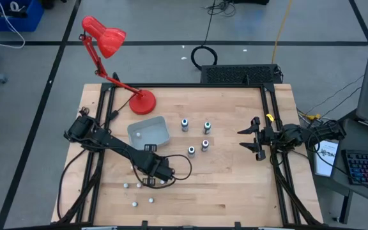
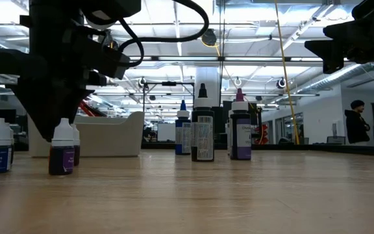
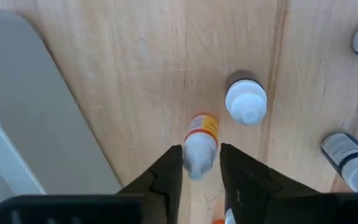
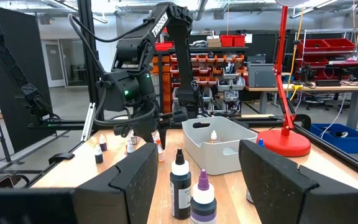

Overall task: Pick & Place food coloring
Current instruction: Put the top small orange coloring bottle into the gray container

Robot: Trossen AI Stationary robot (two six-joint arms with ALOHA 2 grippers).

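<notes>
Food coloring: four larger bottles [image 1: 195, 136] stand mid-table; about six small ones [image 1: 135, 204] near the front edge, some hidden. Left gripper [image 3: 201, 163] pinches an orange-banded bottle [image 3: 200, 145]. Right gripper [image 1: 250, 138] waits, parted, empty. One tray [image 1: 161, 136].

Right claw [image 4: 194, 186] sits half open, two dark fingers [image 4: 129, 180] framing a black bottle [image 4: 179, 186] and a purple bottle [image 4: 203, 196] standing just beside each other on the bench [image 4: 79, 171]. Behind them, a grey tray [image 4: 219, 143] with one small bottle inside and a red lamp [image 4: 288, 134]. Across the bench, the left arm [image 4: 145, 74] hangs over a cluster of little bottles [image 4: 101, 149].
</notes>
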